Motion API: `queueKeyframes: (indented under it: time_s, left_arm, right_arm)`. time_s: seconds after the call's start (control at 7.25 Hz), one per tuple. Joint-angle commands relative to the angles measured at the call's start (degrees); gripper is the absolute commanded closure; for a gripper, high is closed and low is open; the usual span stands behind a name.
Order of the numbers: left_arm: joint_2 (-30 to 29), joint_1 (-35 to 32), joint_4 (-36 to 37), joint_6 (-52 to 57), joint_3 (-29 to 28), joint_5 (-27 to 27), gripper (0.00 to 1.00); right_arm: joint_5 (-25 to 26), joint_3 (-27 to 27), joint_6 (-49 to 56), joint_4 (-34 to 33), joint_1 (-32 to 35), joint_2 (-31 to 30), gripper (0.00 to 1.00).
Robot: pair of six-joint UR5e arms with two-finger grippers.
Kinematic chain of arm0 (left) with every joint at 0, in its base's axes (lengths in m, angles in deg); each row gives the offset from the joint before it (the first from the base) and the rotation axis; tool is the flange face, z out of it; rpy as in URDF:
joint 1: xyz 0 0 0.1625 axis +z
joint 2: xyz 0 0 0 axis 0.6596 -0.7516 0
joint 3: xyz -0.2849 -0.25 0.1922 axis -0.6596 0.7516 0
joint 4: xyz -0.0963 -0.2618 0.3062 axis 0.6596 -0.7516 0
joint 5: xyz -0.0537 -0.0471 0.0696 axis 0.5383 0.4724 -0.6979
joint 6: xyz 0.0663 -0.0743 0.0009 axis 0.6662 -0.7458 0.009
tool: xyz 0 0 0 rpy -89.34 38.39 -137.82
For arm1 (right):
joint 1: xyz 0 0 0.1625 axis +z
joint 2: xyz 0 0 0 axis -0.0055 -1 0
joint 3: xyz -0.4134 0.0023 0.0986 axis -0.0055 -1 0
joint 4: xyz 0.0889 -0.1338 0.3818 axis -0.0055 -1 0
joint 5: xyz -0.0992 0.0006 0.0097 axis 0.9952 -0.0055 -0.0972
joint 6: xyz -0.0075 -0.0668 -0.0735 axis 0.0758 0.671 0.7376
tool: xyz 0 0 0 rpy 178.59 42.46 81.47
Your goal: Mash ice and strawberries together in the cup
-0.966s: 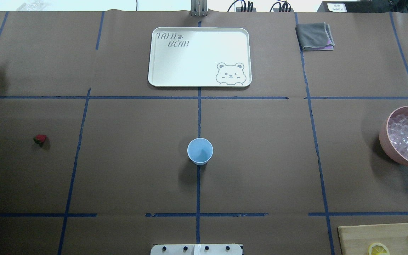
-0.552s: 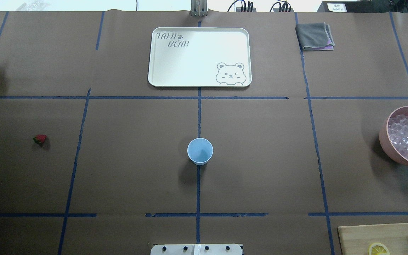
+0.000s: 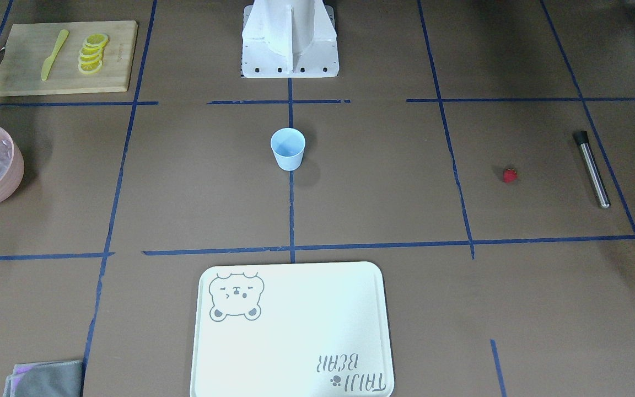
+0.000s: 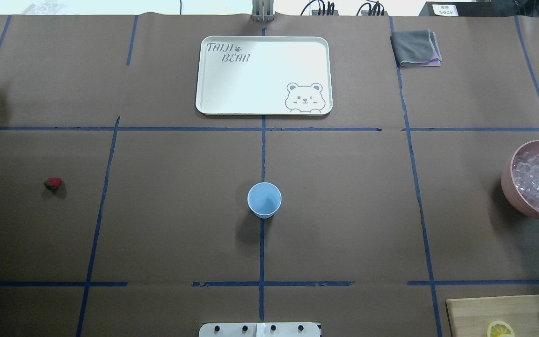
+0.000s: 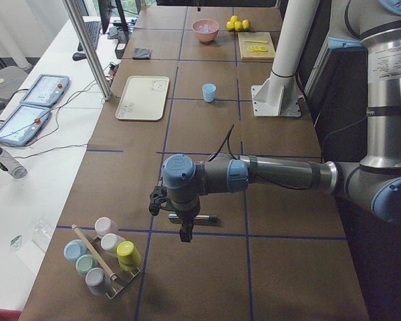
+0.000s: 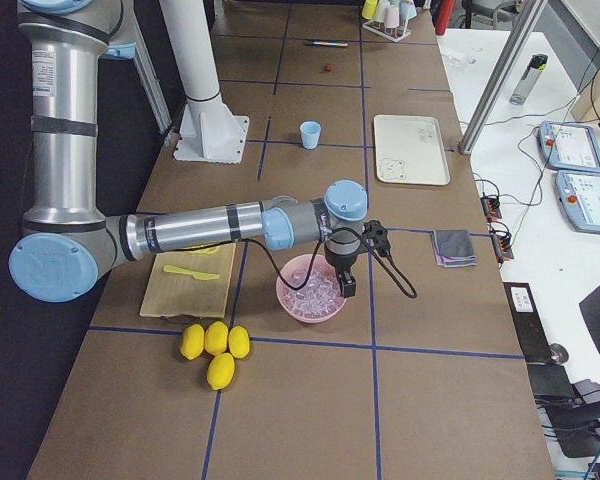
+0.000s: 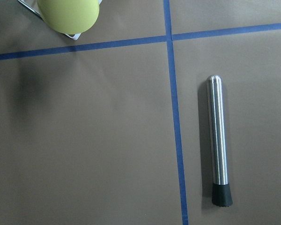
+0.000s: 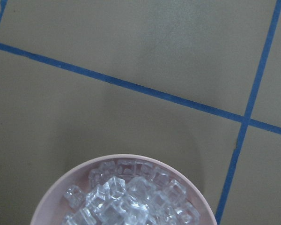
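Poking newly into the overhead view's right edge, the right gripper [image 6: 348,289] hangs by the pink bowl's [image 4: 507,187] rim; nothing else has moved. Smooth tapered cup [image 4: 264,200] stands mid-table, conical red strawberry [image 4: 53,184] well apart leftward, glassy ice [image 8: 126,197] heaped in the bowl. Left gripper [image 5: 185,235] hovers over a steel muddler [image 7: 218,140]. Whether either gripper is parted or closed, I cannot tell.

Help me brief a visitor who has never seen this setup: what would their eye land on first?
The pale blue cup stands alone and empty at the table's centre, with the white bear tray beyond it. Far to the robot's right the pink bowl is heaped with ice, the right gripper hanging over it; far left lies one red strawberry.
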Motion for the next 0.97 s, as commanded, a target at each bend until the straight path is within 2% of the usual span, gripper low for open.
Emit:
queueKeyframes:
  time_s: [0.0,0.55,0.83]
  left_arm:
    - [0.0,0.7,-0.1,0.0,0.1,0.0,0.00]
    - [0.0,1.3,-0.2,0.0,0.1,0.0,0.00]
    - [0.0,1.4,-0.1,0.0,0.0,0.0,0.00]
  right_arm:
    - [3.6,-0.4,-8.5,3.7,-5.6,-0.3,0.05]
    - [3.6,-1.6,-8.5,3.7,-6.0,-1.8,0.17]
    - [3.6,-2.4,-8.4,3.7,-6.7,-2.2,0.19]
